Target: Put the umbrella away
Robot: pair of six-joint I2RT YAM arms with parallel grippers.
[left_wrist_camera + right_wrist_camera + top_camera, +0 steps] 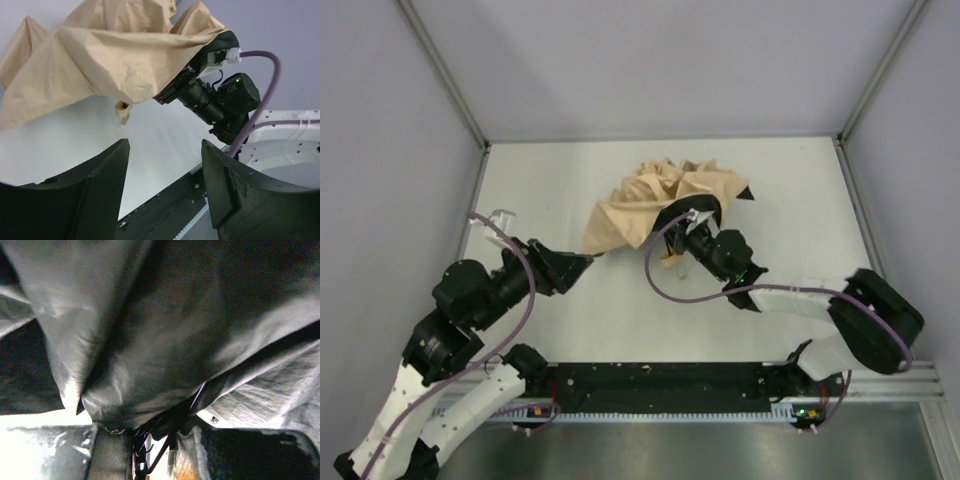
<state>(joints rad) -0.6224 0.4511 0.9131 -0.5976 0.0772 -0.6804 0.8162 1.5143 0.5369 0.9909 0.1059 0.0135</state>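
**A:** Left claw (165, 146) gapes, holding nothing; the umbrella (110, 55) hangs just beyond it, above the desk (165, 125).

**B:** Right claw (150, 436)?

**A:** Buried under the canopy (660, 203) from above. Its own camera shows fingers (102, 455) pinched on thin dark rods (149, 460), with murky fabric overhead.

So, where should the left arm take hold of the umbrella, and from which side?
On the umbrella, probably the drooping fabric edge, coming from the left. It hangs loose and faces the open left jaws, while the right jaws seem to hold the umbrella from under its other side.
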